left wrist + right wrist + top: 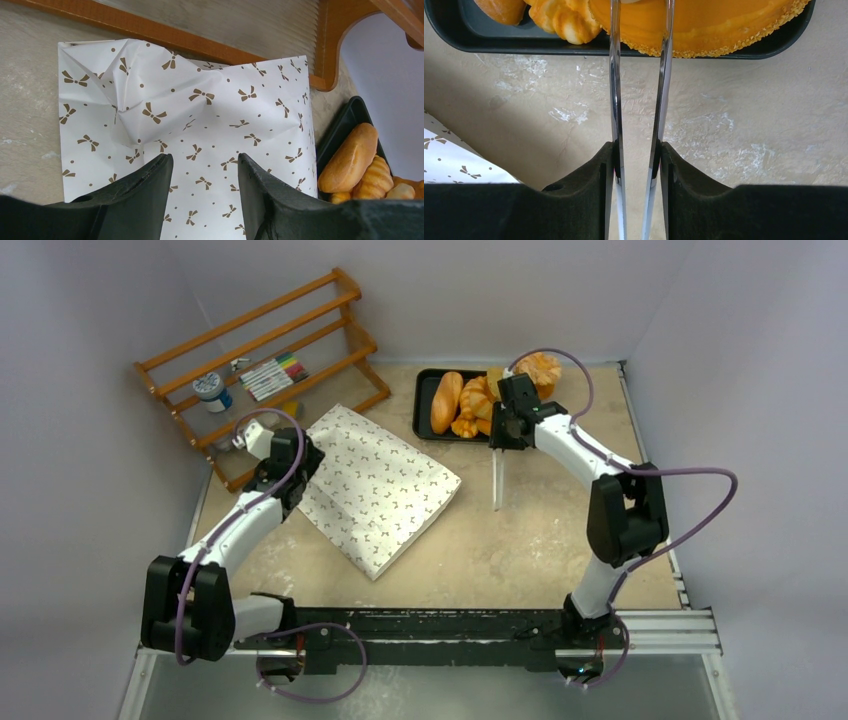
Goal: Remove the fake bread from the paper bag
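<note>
**A:** Beige, mottled counter (520,540). What sits on it, biggest first?

**B:** An orange wooden rack (245,322) at the upper left of the top view. Just beside it is the paper bag (378,490), off-white with small brown bows. It lies flat, left of centre, and the end by the rack is crumpled.

**A:** And the fake bread (446,402)?

**B:** It's in the black tray (421,405) at the top centre, to the right of the bag. There's a long loaf, some croissant-like pieces and a round, crumb-edged one.

**A:** The tools?

**B:** The right tool (639,147) is clenched on metal tongs (497,480), with one finger against each arm. In the wrist view the arms run up to the tray's round bread. The left tool (205,165) hangs over the bag, released. Its fingers are apart, and only printed paper shows between them.
</note>
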